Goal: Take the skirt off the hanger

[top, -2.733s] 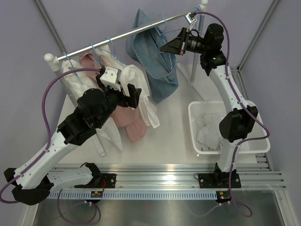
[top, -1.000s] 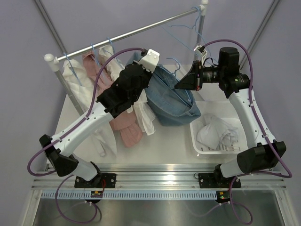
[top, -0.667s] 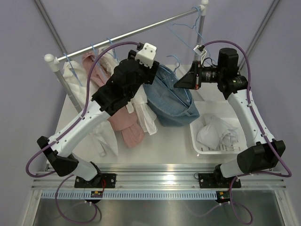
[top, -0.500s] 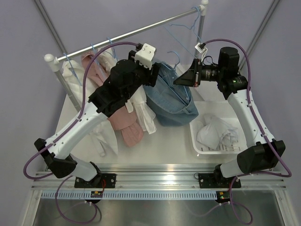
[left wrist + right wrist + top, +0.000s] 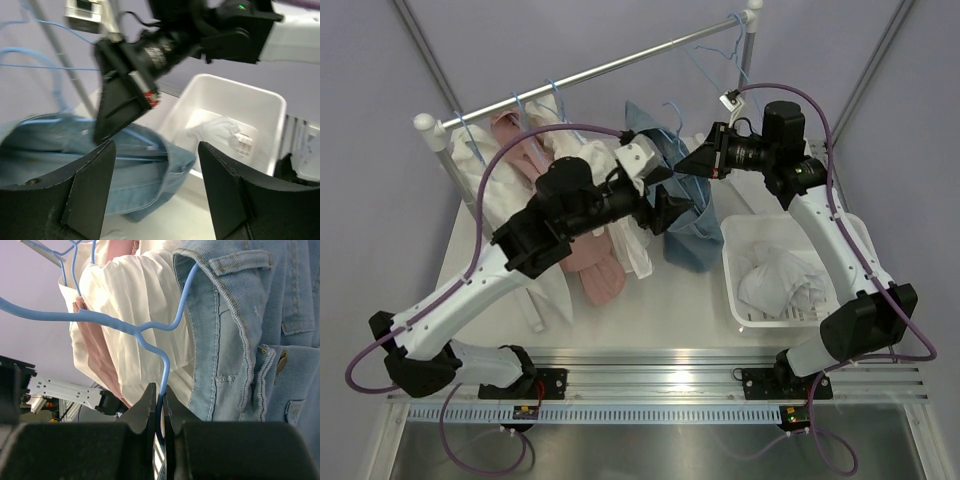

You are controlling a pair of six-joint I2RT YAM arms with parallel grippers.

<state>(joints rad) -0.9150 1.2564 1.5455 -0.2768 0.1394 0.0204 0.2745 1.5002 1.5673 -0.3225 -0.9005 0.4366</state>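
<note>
Nearest me on the bench [image 5: 670,300], the white basket [image 5: 729,262] on my right holds a crumpled white cloth [image 5: 778,282]. My left arm reaches in from the left, bent at the elbow. Its tool [image 5: 155,165] gapes wide with nothing between the fingers and faces the denim skirt [image 5: 688,225]. The skirt hangs just left of the basket, above the bench, on a blue hanger [image 5: 107,322]. My right arm rises over the basket, and its tool [image 5: 160,405] is pinched tight on the hanger's wire. Farther back, pale garments [image 5: 520,150] hang on the rail [image 5: 590,72].

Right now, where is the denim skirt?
Top view: the denim skirt hangs near the centre, under the right gripper, between the left gripper and the white basket.
</note>
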